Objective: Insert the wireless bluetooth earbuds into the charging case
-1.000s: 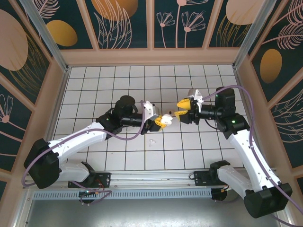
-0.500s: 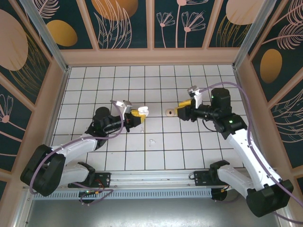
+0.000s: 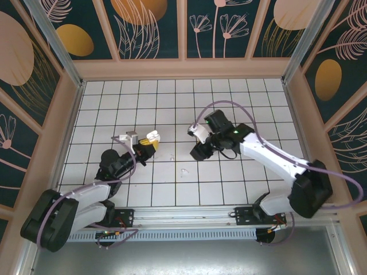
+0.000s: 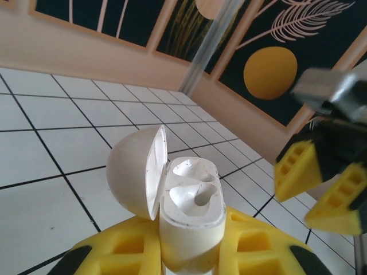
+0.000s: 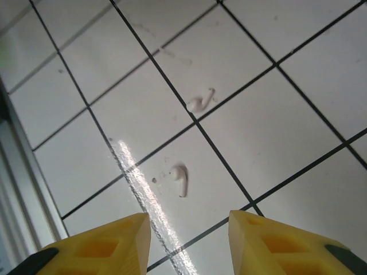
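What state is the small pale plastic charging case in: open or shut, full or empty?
Open and empty: the charging case, held by the left gripper, has its lid swung back, both wells bare.

White tiled floor [image 3: 172, 103], dark floral walls [image 3: 150, 28]

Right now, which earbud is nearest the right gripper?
The tiny pale plastic earbud lying mid-tile beside the glare; the second earbud lies by a grid line.
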